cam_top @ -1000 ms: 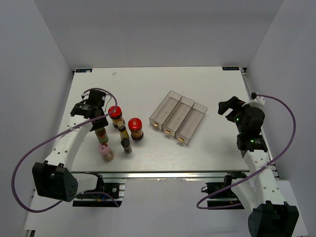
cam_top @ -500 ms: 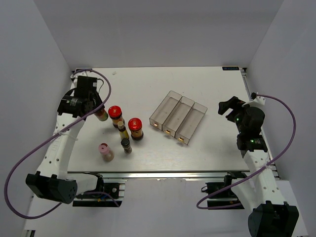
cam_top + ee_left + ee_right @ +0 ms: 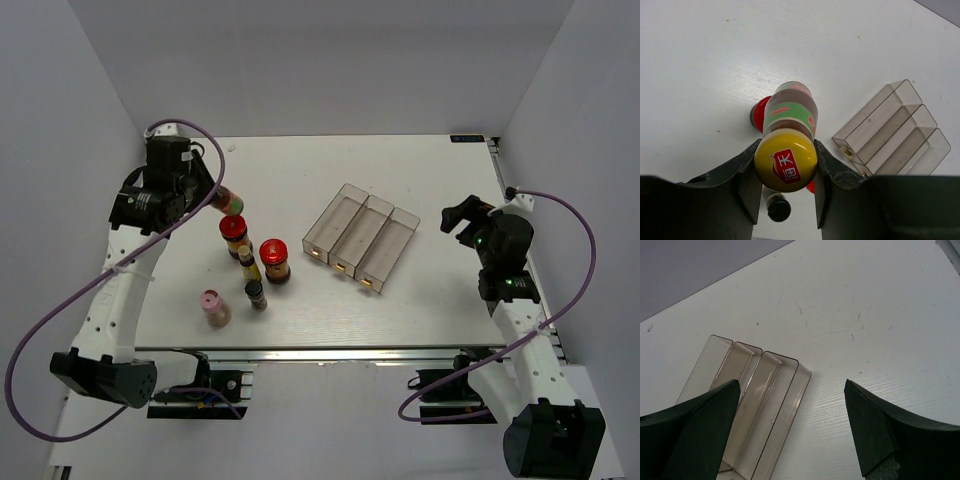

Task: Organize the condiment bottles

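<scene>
Overhead, the left gripper (image 3: 208, 194) holds the tall yellow-capped bottle (image 3: 229, 204) tilted in the air over the far-left part of the table (image 3: 300, 165), well apart from the clear tray (image 3: 362, 237). The other five bottles stand in a loose cluster nearer the arms: the far red-lidded jar (image 3: 234, 228), the near red-lidded jar (image 3: 274, 251), the small yellow-capped bottle (image 3: 247, 263), the black-capped bottle (image 3: 256, 292) and the pink bottle (image 3: 211, 303). The right gripper (image 3: 462, 217) hangs to the tray's right, touching nothing.

From the left wrist, the fingers (image 3: 751, 175) are clamped on the neck just behind the yellow cap, with the body sticking out unsupported. That grip looks like the weak spot: held so near one end, the bottle could pivot or slip on the way across. A low path could also clip the far red-lidded jar directly under it.

From the right wrist, the jaws stand wide apart and empty, with the tray's three compartments lying between and beyond them. The compartments look narrow, so a crooked release could catch a wall and shift the tray.
</scene>
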